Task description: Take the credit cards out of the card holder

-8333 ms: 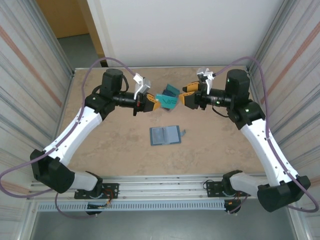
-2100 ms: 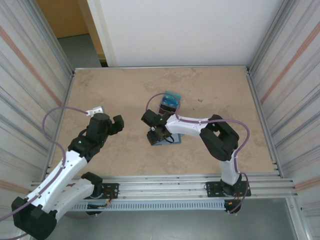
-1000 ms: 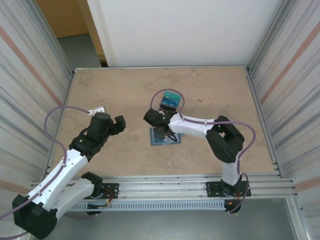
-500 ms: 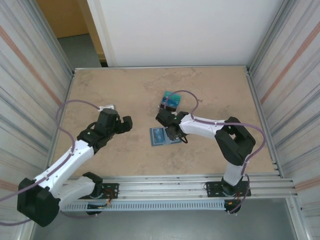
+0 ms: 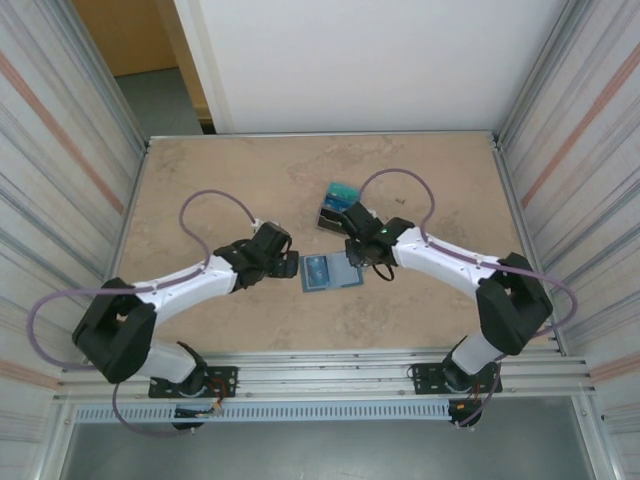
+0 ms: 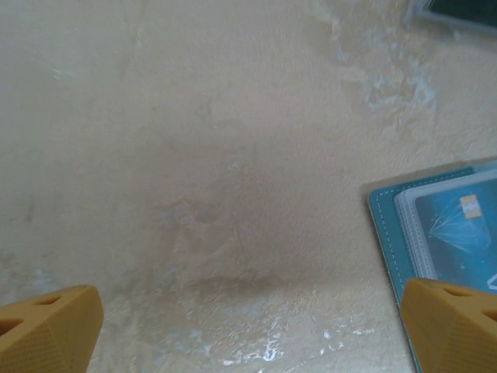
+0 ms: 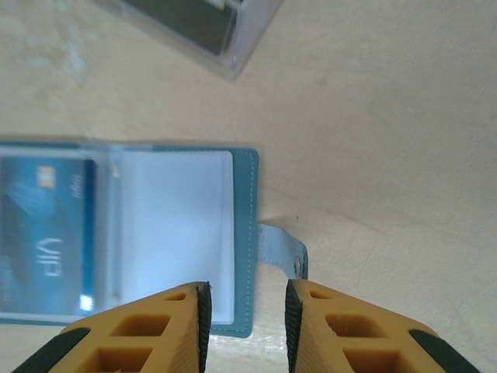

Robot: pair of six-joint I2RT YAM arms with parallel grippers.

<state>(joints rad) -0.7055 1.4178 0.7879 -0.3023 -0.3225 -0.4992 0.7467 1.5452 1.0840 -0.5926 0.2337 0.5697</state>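
Snap tab [image 7: 281, 252] on card holder [image 7: 175, 233], right wrist.

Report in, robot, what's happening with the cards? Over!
Left pincer wide open beside flat slate-blue bifold card holder. Right pincer barely open, empty, over its tab-side edge. One blue plastic card sits slotted. Nothing in the way.

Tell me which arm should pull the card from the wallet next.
Left. The left tool is wide open beside the card in the wallet; the right tool sits nearly closed at the empty half.
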